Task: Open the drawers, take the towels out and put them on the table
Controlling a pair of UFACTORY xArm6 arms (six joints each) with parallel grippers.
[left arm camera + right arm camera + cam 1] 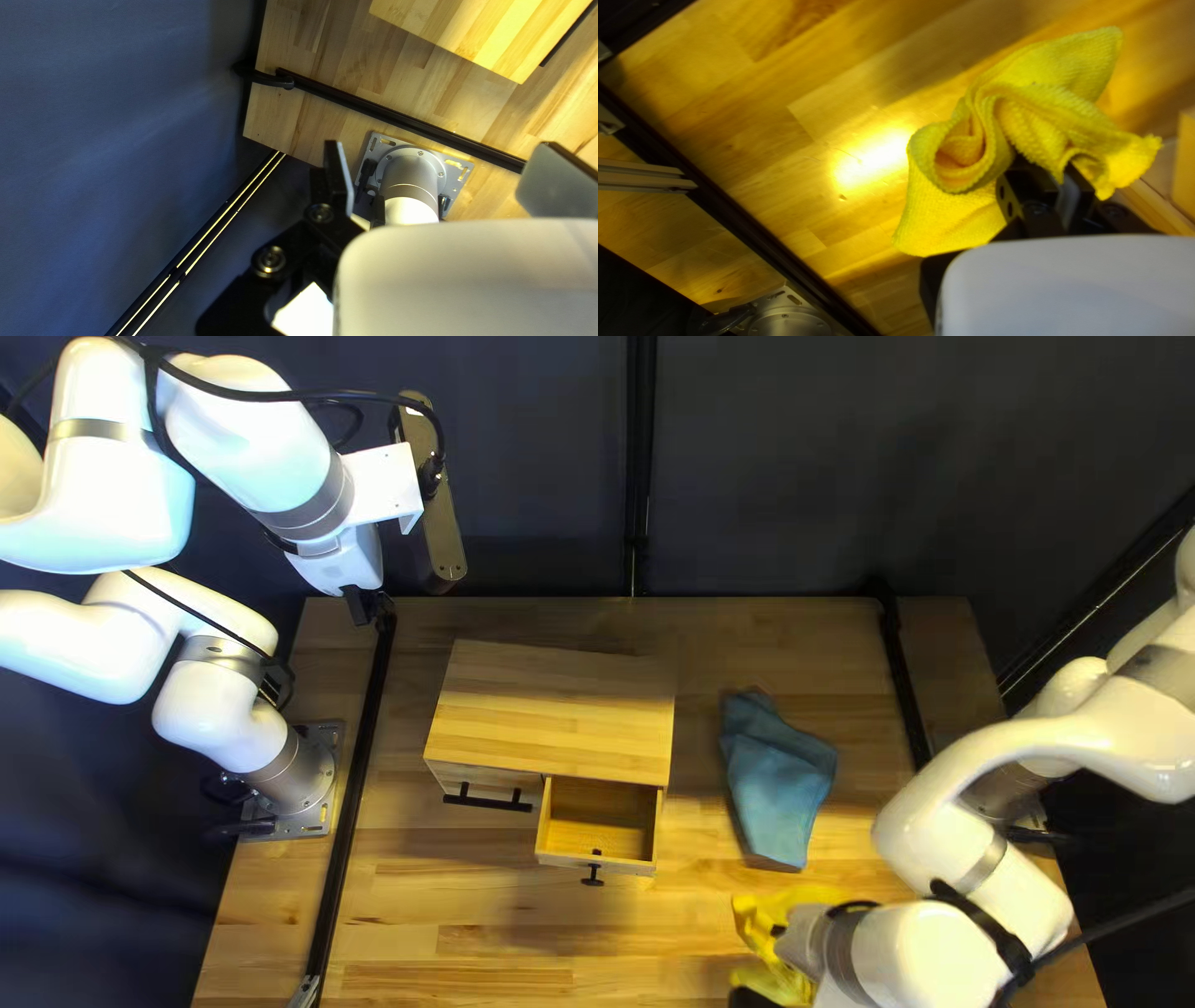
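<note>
- Carrying the yellow towel (1017, 121), pinched in the right end effector (1034, 179), over the tabletop (784, 140).
- Left end effector (444, 177) stands wide open, empty.
- Next move likely calls for lowering, then releasing.

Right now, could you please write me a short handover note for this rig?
The left gripper is open and empty, raised over its own base.
The right gripper is shut on the yellow towel, over the table near its front edge.
The blue towel lies on the table beside the cabinet.
Done: the right drawer is open and looks empty.
To do: put the yellow towel down, then open the closed left drawer.
</note>
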